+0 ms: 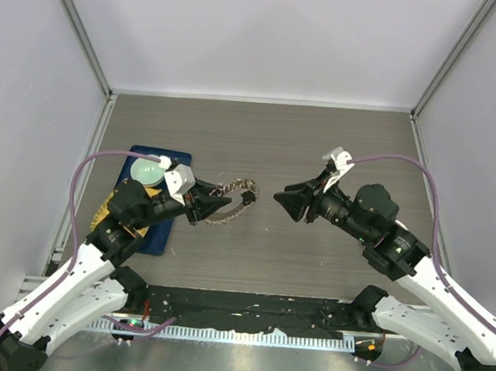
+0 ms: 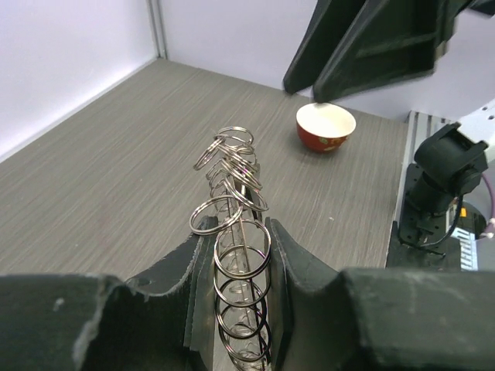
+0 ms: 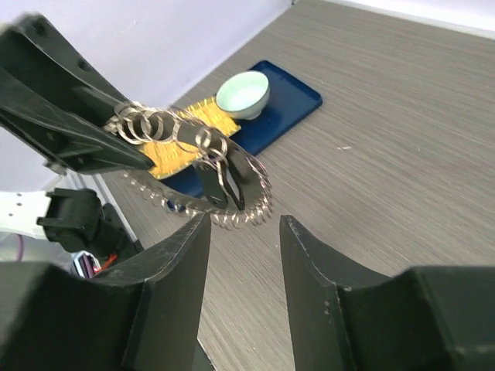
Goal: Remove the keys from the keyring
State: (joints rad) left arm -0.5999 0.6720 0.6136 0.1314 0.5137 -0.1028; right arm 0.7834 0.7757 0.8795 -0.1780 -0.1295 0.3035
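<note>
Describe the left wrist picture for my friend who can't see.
The left pincer grips a metal keyring edge-on, its small wire loops stacked upward. Behind it a little red bowl sits on the grey wooden table.

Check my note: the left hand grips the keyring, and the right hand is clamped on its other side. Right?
Not quite. The left hand does grip the keyring, but the right hand is not on it. The right wrist view shows it open, short of the ring and touching nothing.
</note>
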